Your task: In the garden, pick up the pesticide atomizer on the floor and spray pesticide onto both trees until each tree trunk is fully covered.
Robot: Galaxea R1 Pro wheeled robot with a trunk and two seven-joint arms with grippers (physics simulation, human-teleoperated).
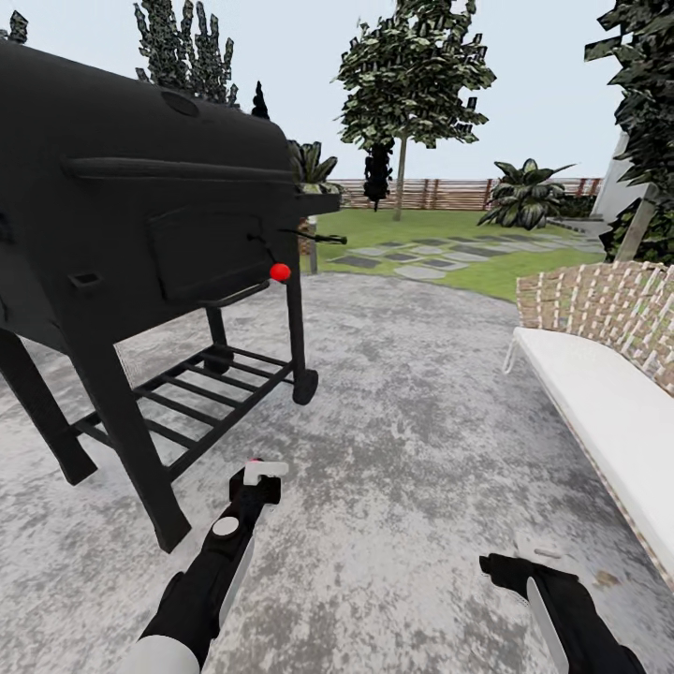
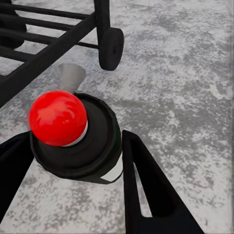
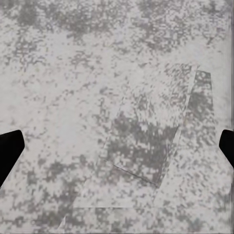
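Atomizer in the left jaws, tree far ahead across the patio.

The left gripper point(image 2: 73, 161) has its black jaws closed on the small dark pesticide atomizer with a red ball top point(image 2: 73, 134), bottle upright, long axis along the fingers. The right gripper point(image 3: 117, 146) hangs over mottled grey paving, jaws spread wide and empty. Beyond stands a black barrel grill on a wheeled frame point(image 1: 140, 187); beyond it, the lawn and the bare-trunked leafy tree point(image 1: 401, 178), well apart, straight ahead, so the left arm must carry the spray there.
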